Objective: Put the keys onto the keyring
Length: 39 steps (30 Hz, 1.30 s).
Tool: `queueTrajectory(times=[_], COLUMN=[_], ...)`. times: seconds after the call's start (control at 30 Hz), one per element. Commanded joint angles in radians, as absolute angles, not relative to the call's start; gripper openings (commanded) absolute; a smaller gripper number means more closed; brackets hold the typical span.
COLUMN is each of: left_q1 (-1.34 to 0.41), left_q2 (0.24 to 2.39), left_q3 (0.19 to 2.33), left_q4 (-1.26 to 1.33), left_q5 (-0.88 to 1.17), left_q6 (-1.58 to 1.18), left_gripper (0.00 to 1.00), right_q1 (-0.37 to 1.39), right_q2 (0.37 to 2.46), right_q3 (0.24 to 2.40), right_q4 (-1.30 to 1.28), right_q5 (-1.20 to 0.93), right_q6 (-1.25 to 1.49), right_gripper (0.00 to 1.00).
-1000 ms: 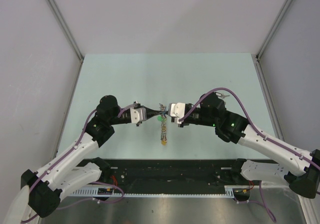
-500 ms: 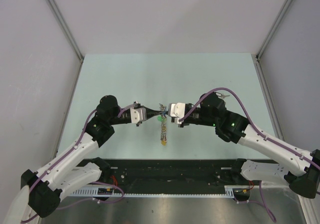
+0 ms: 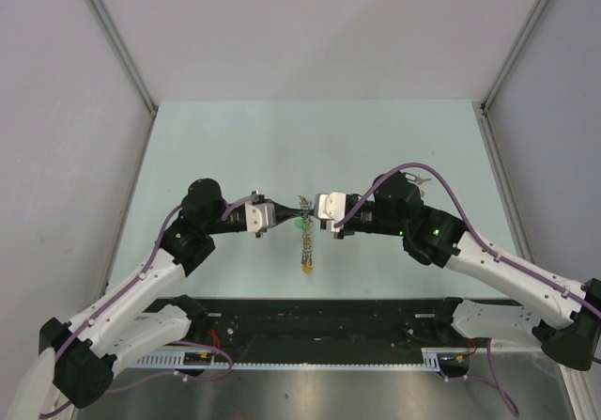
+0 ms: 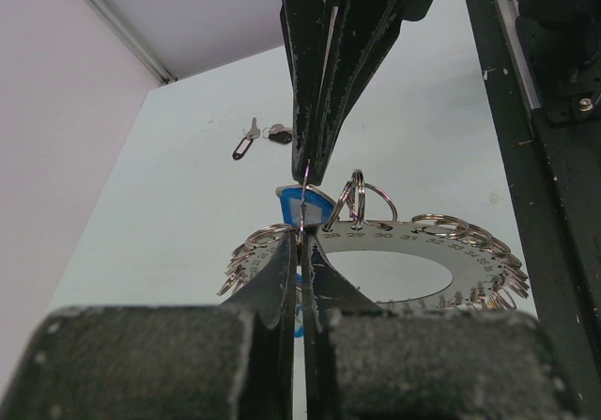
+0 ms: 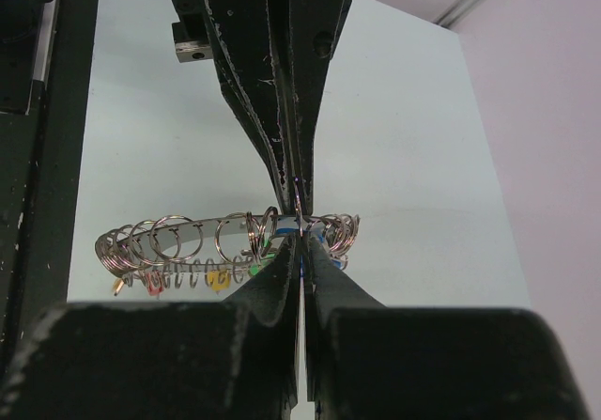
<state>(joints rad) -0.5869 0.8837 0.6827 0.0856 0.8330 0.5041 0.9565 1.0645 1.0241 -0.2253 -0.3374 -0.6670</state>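
Note:
The keyring [image 3: 306, 240] is a flat silver numbered ring [image 4: 427, 246] hung with many small split rings and red, yellow and green tags [image 5: 188, 241]. It hangs between my two grippers above the table. My left gripper [image 3: 293, 215] and right gripper [image 3: 311, 215] meet tip to tip. In the left wrist view my left gripper [image 4: 302, 237] is shut on a thin small split ring seen edge-on, next to a blue tag [image 4: 300, 197]. My right gripper [image 5: 300, 240] is shut on the same small ring. Two loose keys [image 4: 261, 138] with dark tags lie on the table beyond.
The loose keys also show in the top view [image 3: 421, 181], behind the right arm near the table's right side. The pale green table [image 3: 235, 138] is bounded by grey walls. A black rail [image 3: 319, 331] runs along the near edge.
The right gripper has not moved. The keyring and the left arm have stayed where they were.

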Motion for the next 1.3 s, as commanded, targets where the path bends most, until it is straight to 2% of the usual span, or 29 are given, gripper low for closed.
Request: queueTrajectory(times=[0.0,1.27], left_q1=[-0.592,-0.592], left_q2=[0.871,0.87], left_q3=[0.719,0.716], left_q4=[0.132,0.14], left_q5=[0.876,0.885], left_q6=[0.526,0.522], left_gripper=[0.0,0.0], right_q1=[0.963,0.963], right_q2=[1.058,1.057], right_q3=[1.072,1.074], right_q4=[-0.216,-0.233], right_q5=[-0.327,-0.331], right_q6=[-0.68,-0.687], right_gripper=[0.0,0.0])
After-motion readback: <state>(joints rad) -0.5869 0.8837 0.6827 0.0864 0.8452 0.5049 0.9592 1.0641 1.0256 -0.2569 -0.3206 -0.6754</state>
